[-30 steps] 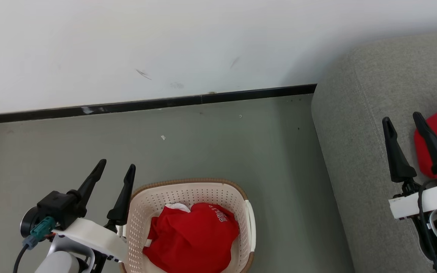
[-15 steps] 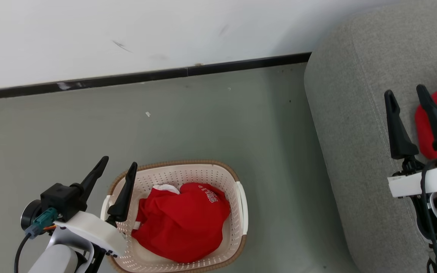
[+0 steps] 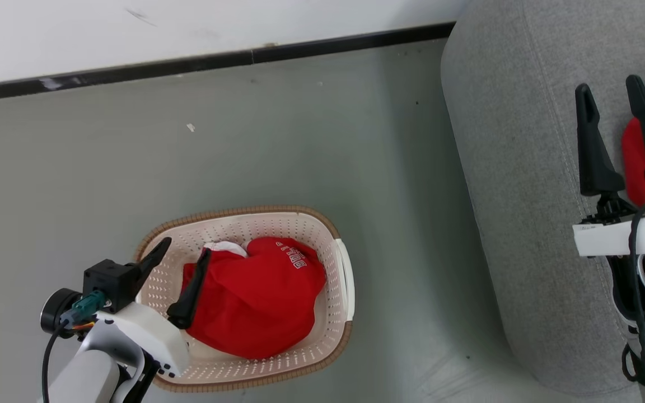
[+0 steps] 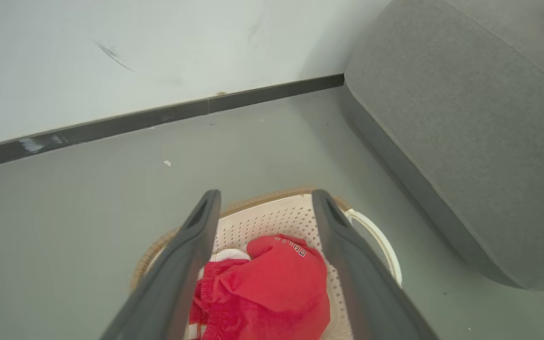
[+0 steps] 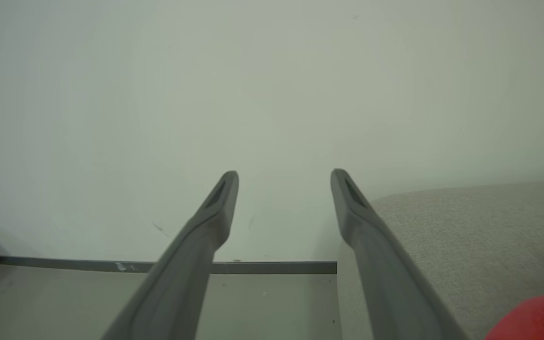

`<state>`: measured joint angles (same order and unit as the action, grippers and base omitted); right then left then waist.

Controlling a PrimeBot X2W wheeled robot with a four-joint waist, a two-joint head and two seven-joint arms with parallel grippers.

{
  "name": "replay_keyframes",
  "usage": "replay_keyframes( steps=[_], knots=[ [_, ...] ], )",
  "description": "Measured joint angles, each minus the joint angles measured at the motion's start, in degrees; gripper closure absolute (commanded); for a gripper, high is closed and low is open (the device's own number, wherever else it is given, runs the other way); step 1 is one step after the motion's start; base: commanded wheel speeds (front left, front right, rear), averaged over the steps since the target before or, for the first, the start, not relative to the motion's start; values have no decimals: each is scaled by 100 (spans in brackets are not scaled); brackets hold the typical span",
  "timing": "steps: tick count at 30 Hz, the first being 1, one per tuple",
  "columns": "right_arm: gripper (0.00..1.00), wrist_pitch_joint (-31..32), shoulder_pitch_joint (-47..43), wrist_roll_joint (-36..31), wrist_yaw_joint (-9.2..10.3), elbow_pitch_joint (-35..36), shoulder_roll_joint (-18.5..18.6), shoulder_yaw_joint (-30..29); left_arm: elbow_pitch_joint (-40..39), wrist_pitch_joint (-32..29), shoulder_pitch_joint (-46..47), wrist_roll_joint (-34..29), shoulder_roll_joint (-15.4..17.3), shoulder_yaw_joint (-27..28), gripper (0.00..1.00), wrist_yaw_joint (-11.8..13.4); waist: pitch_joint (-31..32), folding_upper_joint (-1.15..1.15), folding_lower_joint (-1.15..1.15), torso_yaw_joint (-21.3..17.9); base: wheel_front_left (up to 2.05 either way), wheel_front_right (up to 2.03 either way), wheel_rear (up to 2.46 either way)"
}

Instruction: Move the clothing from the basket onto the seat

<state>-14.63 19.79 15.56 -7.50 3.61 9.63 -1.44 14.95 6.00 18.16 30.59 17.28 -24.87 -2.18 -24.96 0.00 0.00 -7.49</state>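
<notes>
The cream basket (image 3: 233, 215) stands on the floor and holds bunched red clothing (image 3: 261, 299) with white trim and lettering. My left gripper (image 3: 186, 248) hovers open over the basket's left part, its right finger above the red fabric. In the left wrist view the open left gripper (image 4: 266, 196) frames the clothing (image 4: 272, 288) inside the basket (image 4: 272, 219). The grey seat (image 3: 513, 140) is at the right, with another red garment (image 3: 633, 162) lying on it. My right gripper (image 3: 608, 84) is open and empty above the seat, beside that garment. In the right wrist view the right gripper (image 5: 284, 174) points at the wall, with the seat (image 5: 465, 226) and a corner of the red garment (image 5: 536, 316) at the lower right.
Grey floor (image 3: 300, 140) lies between the basket and the seat. A white wall (image 3: 188, 22) with a dark baseboard (image 3: 244, 56) runs along the far side. The seat's rounded end faces the basket.
The head camera has tilted down, so the whole picture slid. My left gripper has moved from beside the basket's left rim to over the clothing. Both grippers stay open.
</notes>
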Motion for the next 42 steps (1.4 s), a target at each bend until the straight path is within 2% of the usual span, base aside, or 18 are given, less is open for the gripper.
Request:
replay_keyframes(
  steps=[20, 42],
  knots=[
    [0, 0, 572, -56, 0, 188, -236, 79, 1370, -442, 842, -162, -87, -357, 0, -255, -968, 0, 0, -335, 0, 0, 0],
    [0, 0, 1142, -93, 0, 316, -487, 280, 2561, -636, 1892, -512, -142, -626, 0, -354, -1924, 0, 0, -843, 0, 0, 0]
  ],
)
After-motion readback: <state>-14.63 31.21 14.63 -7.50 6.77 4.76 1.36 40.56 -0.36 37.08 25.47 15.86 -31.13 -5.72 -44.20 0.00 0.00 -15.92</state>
